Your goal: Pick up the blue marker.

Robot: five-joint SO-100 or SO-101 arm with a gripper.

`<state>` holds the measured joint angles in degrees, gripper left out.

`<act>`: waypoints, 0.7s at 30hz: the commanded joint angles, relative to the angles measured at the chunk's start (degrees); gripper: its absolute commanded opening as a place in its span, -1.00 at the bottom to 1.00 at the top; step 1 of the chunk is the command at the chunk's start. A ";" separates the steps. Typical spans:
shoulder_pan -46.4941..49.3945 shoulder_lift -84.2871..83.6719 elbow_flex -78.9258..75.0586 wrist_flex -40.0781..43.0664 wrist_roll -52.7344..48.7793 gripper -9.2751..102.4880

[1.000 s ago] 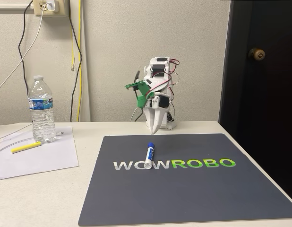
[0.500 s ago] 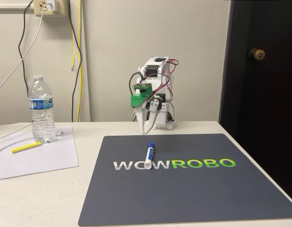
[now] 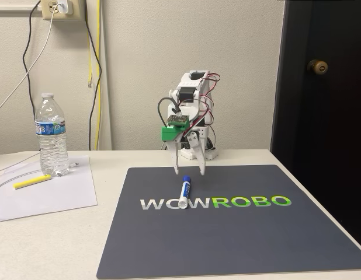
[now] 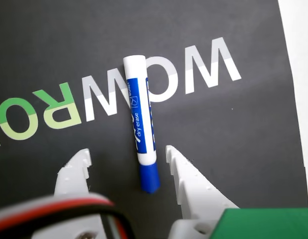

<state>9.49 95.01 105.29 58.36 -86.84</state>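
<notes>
Fixed view, left to right: water bottle (image 3: 52, 135) upright on the desk (image 3: 63, 245), a yellow highlighter (image 3: 32, 182) lying on a white sheet of paper (image 3: 46, 195) beside it. Dark mat (image 3: 227, 233) with WOWROBO lettering covers the desk's middle and right. Blue marker (image 3: 184, 192) lies flat on the mat at the letter W, long axis running almost front to back, blue cap toward the arm, white end toward the camera. Tool (image 3: 188, 171) points down just above the cap end, jaws spread wide, holding nothing. Wrist view: marker (image 4: 140, 121) near vertical, cap at bottom between the two white fingertips (image 4: 176, 162), touching neither.
</notes>
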 commanded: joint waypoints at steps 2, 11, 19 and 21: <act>0.88 -0.97 -1.23 -2.29 -0.44 -0.13; 2.02 -7.38 -1.23 -8.35 -0.79 -0.14; 2.37 -11.34 -1.14 -10.20 -1.49 -0.14; 2.37 -11.60 -0.88 -10.55 -1.23 -0.16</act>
<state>11.87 82.88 105.29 48.52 -88.07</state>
